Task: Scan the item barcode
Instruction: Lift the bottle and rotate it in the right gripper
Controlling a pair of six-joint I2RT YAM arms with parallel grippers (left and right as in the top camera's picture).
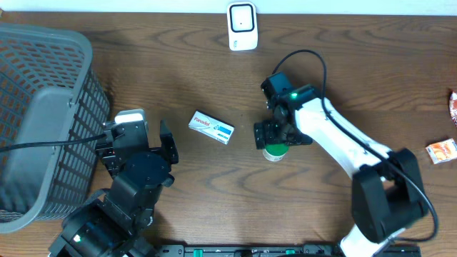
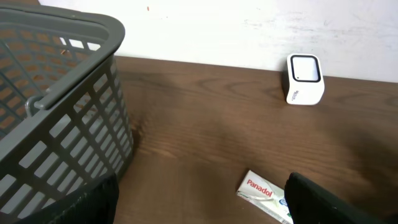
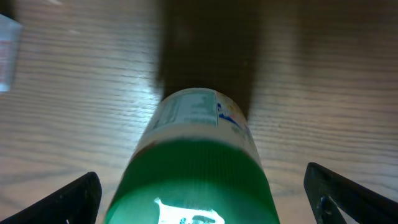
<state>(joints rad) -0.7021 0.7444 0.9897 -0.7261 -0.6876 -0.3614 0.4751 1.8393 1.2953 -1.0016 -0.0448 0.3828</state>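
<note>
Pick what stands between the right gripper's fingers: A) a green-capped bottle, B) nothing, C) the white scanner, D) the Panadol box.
A: the right wrist view shows the green-capped bottle between the spread fingers of the right gripper, with a gap on each side; the Panadol box lies well apart.

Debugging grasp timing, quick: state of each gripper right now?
Left gripper: open, empty.
Right gripper: open, straddling the green-capped bottle, not closed on it.

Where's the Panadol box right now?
Overhead view: Panadol box lies flat mid-table, between the left end effector and the green-capped bottle.
</note>
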